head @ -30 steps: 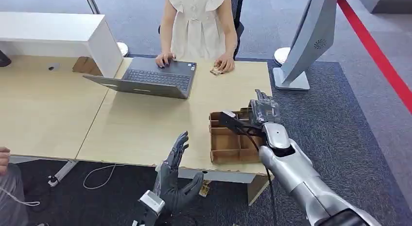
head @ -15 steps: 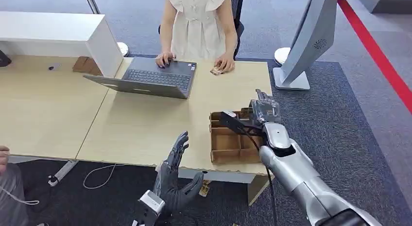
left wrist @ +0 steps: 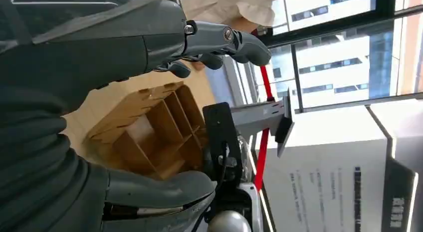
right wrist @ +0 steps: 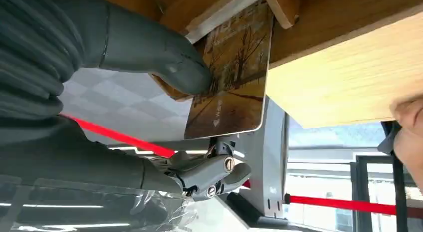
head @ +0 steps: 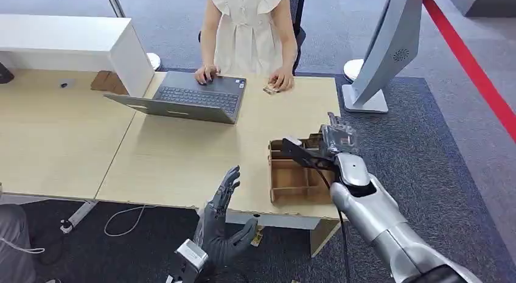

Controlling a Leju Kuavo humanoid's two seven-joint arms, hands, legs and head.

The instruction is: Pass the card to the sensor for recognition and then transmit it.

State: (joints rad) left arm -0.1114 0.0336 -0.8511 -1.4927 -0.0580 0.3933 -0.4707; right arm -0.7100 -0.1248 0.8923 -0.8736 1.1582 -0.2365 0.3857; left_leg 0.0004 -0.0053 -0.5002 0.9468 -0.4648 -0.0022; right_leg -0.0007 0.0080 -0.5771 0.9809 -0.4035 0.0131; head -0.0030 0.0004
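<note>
The right hand reaches over the far end of one cardboard divider tray at the table's near right corner. In the right wrist view, its thumb presses one brown picture card against the fingers, so the card is held at the tray. The left hand hovers off the table's near edge, fingers spread, holding nothing. One open laptop sits at the far edge before one person.
</note>
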